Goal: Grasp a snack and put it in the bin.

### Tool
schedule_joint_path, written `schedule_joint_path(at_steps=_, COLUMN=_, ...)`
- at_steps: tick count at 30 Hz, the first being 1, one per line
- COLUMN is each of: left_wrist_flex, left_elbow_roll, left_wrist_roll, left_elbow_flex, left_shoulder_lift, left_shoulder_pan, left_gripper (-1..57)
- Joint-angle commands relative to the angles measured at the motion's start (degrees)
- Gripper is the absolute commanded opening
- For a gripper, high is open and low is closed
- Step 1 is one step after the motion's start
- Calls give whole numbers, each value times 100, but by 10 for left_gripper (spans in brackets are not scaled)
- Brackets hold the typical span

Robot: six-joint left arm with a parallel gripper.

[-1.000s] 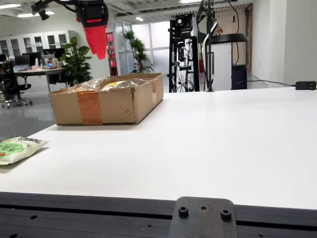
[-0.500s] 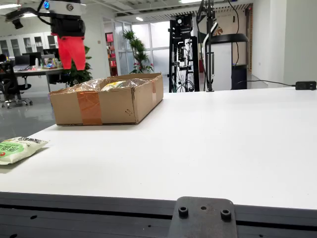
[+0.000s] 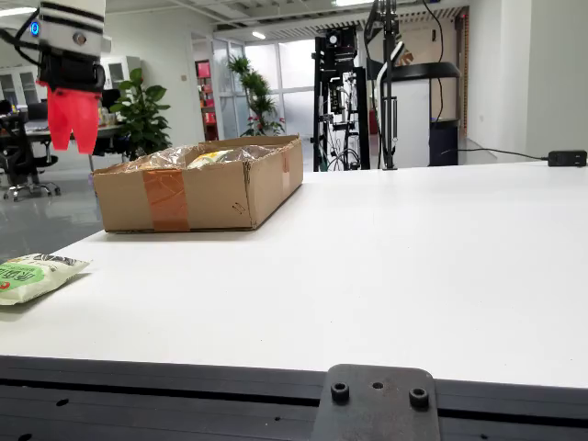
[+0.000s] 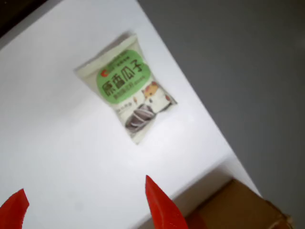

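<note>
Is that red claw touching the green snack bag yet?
Apart. In the view from the side, the claw hangs high in the air, while the snack bag lies flat on the white table well below it.

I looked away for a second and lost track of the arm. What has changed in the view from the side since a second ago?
The gripper has swung from above the cardboard box to the left of it and come lower, its red jaws empty and apart. In the view that rides on the gripper, the green snack packet lies ahead. The box and the packet on the white table have not moved.
</note>
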Motion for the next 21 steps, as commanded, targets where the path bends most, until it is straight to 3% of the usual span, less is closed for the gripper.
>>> schedule_joint_path(at_steps=1, left_wrist_flex=-20, left_elbow_roll=-11, left_wrist_roll=8, left_elbow_flex=0, left_shoulder_lift=320, left_shoulder_pan=81, left_gripper=471)
schedule_joint_path(at_steps=21, left_wrist_flex=-58, left_elbow_roll=0, left_wrist_roll=8, left_elbow_flex=18, left_shoulder_lift=1270, left_shoulder_pan=710, left_gripper=473)
